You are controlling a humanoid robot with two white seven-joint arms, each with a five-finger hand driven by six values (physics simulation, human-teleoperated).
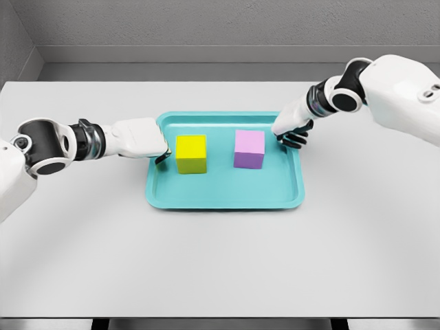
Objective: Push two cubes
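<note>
Left hand [141,141] is reaching in over the near-left rim of the teal tray [223,199], its fingers curled down and gripping nothing, the fingertips [162,157] sitting just beside the yellow cube [191,153], close enough that I cannot tell whether they are touching its left face. That placement reads as a pushing posture rather than a grasp: the knuckles are lining up behind the cube so a sideways sweep would be sliding it toward the tray's middle. Right hand [292,130] is hanging over the far-right corner of the tray, fingers likewise curled and empty, with the pink cube [249,149] lying just off its inner side, near but apparently apart. Both cubes are standing flat on the tray floor, well separated, the open gap between them giving each room to travel inward. Outward travel is tighter for the yellow cube, since it is sitting nearer its own side wall than the pink cube is, and the raised rim would be stopping a cube or tipping it if pushed hard. In front of both hands, toward the robot, a wide strip of bare tray floor is lying free. Beyond the rim, the grey table [220,268] is offering plenty of clearance for both forearms.
</note>
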